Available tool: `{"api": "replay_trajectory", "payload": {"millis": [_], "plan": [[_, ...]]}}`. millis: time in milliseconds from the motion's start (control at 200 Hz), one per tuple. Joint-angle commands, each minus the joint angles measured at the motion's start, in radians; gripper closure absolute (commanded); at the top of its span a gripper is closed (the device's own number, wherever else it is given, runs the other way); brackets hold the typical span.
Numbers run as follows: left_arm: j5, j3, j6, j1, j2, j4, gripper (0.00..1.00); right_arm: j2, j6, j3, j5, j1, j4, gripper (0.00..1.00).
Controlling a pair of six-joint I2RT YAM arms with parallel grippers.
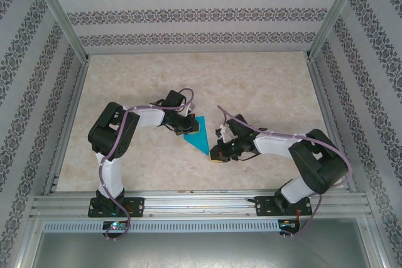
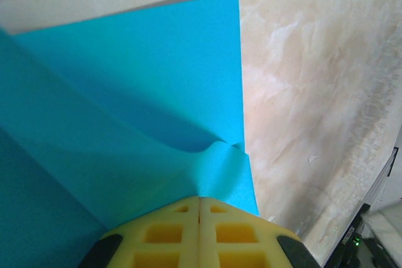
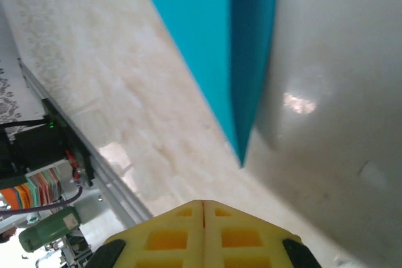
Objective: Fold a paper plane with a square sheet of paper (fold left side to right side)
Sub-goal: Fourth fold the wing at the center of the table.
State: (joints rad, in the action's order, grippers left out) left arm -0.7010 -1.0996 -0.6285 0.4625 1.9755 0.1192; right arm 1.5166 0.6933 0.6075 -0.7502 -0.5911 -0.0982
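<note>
Left wrist: left tool (image 2: 200, 199) pinches paper (image 2: 125, 92) at edge; open table (image 2: 314, 92) alongside.

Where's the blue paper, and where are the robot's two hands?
blue paper (image 1: 200, 137): top view, middle of the folded sheet.
left hand (image 2: 200, 200): left wrist view, the seam where its yellow fingertips meet.
right hand (image 3: 203, 203): right wrist view, the seam where its yellow fingertips meet.

The sheet of paper (image 2: 125, 111) is being cut off at the left edge beside the left gripper (image 2: 200, 202), and its near corner is being hidden between the closed fingers. Ahead of the right gripper (image 3: 203, 205), its far end is being cropped at the top edge and its outline is being blurred.
</note>
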Motion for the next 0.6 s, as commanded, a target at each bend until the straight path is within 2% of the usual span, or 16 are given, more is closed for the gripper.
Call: {"api": "replay_trajectory", "payload": {"millis": [0, 595], "plan": [[0.07, 0.011, 0.008, -0.006, 0.022, 0.09, 0.95, -0.044, -0.023, 0.05, -0.02, 0.011, -0.06, 1.0], [0.066, 0.012, 0.004, -0.002, 0.019, 0.085, 0.95, 0.203, -0.041, 0.232, 0.141, 0.001, 0.075, 1.0]]}}
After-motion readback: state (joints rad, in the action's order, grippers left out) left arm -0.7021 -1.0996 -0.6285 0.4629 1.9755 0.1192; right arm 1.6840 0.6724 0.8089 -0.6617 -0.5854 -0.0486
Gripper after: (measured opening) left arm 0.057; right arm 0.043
